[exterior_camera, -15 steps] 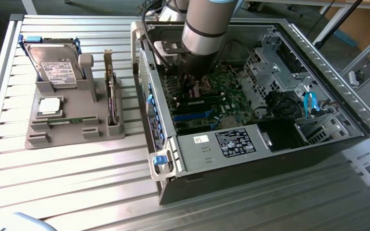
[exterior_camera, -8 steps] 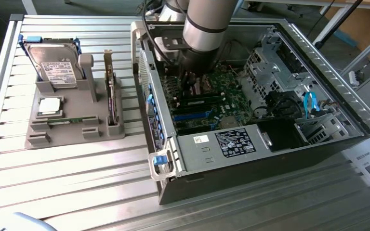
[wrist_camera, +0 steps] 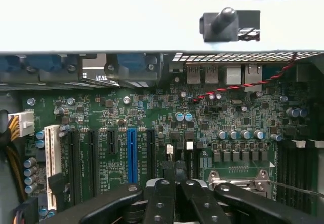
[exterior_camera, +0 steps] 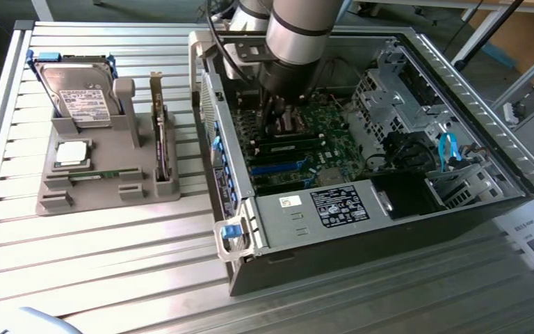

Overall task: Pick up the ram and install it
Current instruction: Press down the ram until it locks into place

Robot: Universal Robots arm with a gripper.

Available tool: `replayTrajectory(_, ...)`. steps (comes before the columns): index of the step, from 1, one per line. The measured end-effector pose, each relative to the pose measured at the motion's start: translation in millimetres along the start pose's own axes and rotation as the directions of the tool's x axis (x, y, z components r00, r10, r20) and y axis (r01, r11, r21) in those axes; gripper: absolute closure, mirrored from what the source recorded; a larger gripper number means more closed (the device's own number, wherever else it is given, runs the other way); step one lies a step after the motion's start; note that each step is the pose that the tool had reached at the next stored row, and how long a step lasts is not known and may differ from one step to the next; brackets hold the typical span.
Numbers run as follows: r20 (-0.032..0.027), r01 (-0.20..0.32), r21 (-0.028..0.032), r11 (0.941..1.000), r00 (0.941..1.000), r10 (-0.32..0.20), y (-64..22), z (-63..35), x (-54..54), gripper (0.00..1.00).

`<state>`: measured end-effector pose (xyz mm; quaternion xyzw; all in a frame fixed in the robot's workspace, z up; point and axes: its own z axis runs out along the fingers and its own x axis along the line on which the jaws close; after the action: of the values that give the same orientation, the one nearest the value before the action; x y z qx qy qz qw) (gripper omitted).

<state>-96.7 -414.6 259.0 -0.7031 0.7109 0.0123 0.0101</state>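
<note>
The arm reaches down inside the open computer case (exterior_camera: 489,209), its gripper (wrist_camera: 174,183) hanging low over the green motherboard (wrist_camera: 152,112), fingers pressed together with nothing between them. A ram stick (exterior_camera: 100,175) lies flat in the gray parts holder (exterior_camera: 100,191) on the slatted table (exterior_camera: 109,257), on the exterior view's left, well apart from the gripper.

Bright overhead glare on the table (exterior_camera: 109,236), perhaps overexposed; dim case interior (exterior_camera: 341,139).
</note>
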Motion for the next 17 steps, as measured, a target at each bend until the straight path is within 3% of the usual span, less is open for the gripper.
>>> replayTrajectory(17, 0.0, 0.0, -0.0003, 1.0, 1.0, 0.0, 0.1, -22.7, -0.7, 0.9)
